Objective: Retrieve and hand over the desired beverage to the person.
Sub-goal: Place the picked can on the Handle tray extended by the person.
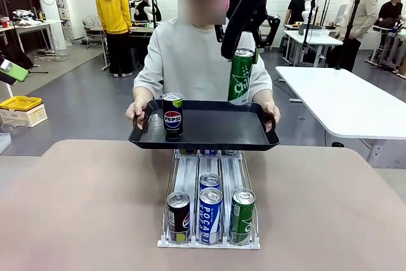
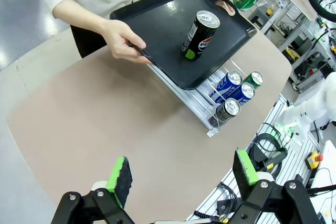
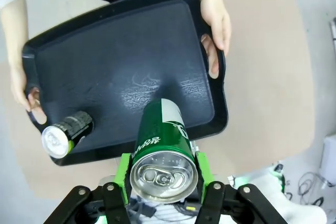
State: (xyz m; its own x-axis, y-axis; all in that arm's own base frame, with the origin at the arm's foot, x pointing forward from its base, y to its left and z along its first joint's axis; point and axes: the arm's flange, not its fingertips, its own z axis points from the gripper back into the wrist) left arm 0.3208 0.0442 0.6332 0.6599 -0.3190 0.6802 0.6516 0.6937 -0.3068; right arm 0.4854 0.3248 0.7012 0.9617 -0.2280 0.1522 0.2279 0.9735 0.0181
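Right tool (image 3: 164, 179), clamped on the green can (image 1: 241, 75), hangs above the black tray (image 1: 209, 132) the person (image 1: 196, 55) offers, evidently for delivery.

Right end effector (image 3: 164, 174) clamped shut, raised, left end effector (image 2: 184, 174) spread wide

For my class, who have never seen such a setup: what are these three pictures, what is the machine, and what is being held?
Two robot arms share a table with a person. The front view looks across the table; the other two come from cameras on each arm's wrist. The right gripper is shut on a green can, held above the black tray that the person holds in both hands. A Pepsi can stands on the tray. The left gripper hangs open above the table. A rack on the table holds more cans.
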